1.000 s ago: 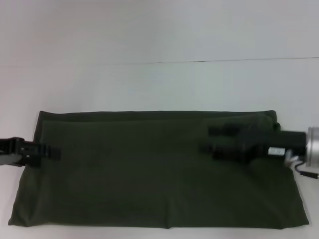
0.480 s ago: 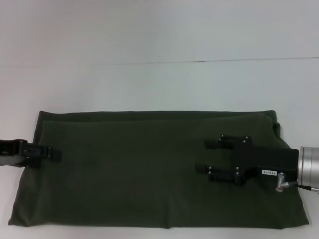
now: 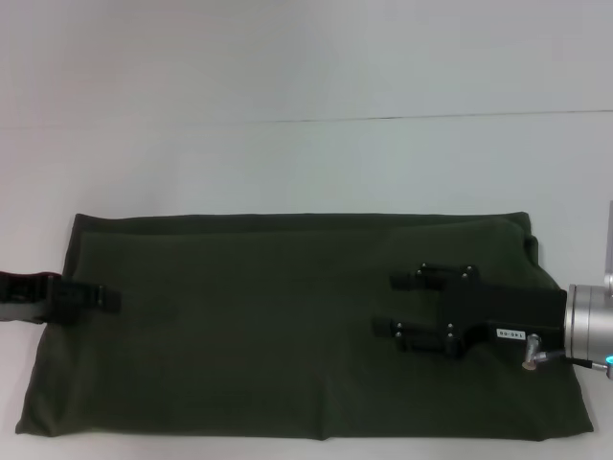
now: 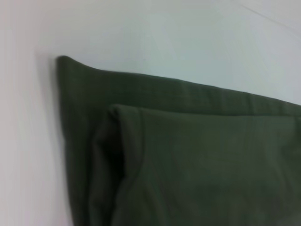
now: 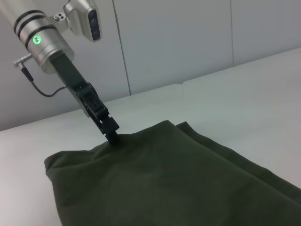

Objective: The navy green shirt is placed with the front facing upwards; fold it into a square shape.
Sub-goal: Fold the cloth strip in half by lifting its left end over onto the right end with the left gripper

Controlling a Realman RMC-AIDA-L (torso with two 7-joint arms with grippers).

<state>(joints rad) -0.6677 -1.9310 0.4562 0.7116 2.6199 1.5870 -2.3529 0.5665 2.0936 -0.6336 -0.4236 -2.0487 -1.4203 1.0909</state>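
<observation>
The navy green shirt (image 3: 268,316) lies flat on the white table as a long folded rectangle, plain green side up, with no lettering showing. My left gripper (image 3: 107,298) is at the middle of its left short edge, with its fingers open just above the cloth. In the right wrist view the left gripper (image 5: 113,137) is just above the shirt (image 5: 164,183) where the edge lifts slightly. My right gripper (image 3: 395,303) hovers over the right part of the shirt, open, holding nothing. The left wrist view shows a layered corner of the shirt (image 4: 197,160).
The white table (image 3: 306,163) stretches beyond the shirt's far edge, and a thin seam line (image 3: 383,119) crosses it. A narrow strip of table shows on either side of the shirt.
My right gripper has moved down toward the near side and turned, so its two open fingers now show apart. The left gripper has stayed at the left edge. The shirt has not moved.
</observation>
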